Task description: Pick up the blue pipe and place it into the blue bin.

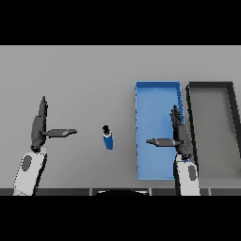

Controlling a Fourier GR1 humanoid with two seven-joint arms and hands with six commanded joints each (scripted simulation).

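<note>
Pipe [108,137] on table [84,75], left of bin [157,87].

Matt grey table [84,75], smooth blue bin [157,85], glossy blue pipe [108,140]

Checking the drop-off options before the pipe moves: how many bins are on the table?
2. The blue bin lies right of the blue pipe; a dark grey bin sits beside it, further right. The right arm hides part of the blue bin.
</note>
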